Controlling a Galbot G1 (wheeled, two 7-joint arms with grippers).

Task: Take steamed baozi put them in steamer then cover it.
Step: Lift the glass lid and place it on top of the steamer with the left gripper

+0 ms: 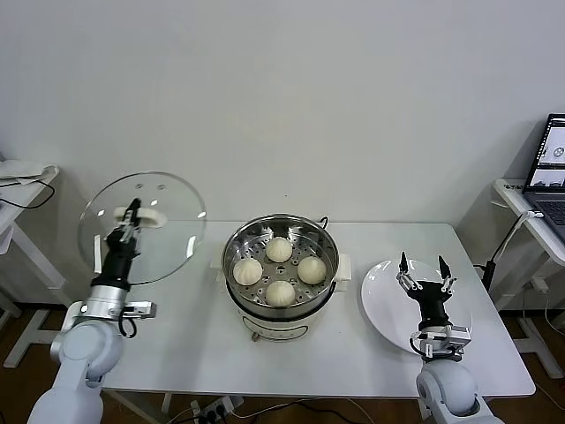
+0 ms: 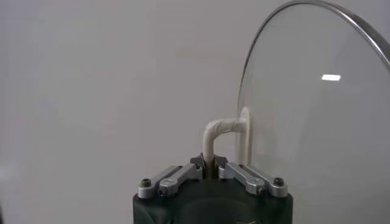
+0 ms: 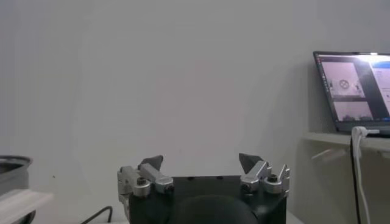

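Covering step: all four buns loaded, lid not yet on; judged last step of the task.
surface (image 1: 177, 353): white, carries steamer at centre, plate on the robot's right.
steamer (image 1: 280, 302): steel pot on cream base, open on top, perforated tray visible inside.
cover (image 1: 168, 216): glass lid held up in the air, tilted nearly on edge, left of the steamer and clear of it.
plate (image 1: 380, 300): white, no buns on it, partly under the right arm.
steamed baozi (image 1: 279, 249): four, all on the tray in a diamond, apart from each other.
left arm: raised, forearm pointing up, left end effector (image 2: 210, 165) pressed together on the cover's cream handle (image 2: 220, 133).
right arm: idle low over the plate, right end effector (image 1: 422, 263) spread, holding nothing.
next move: probably swing the cover right over the pot, level it rim-down, centre on the pot rim, lower, then release. Risk: tilted lid catching the rim.
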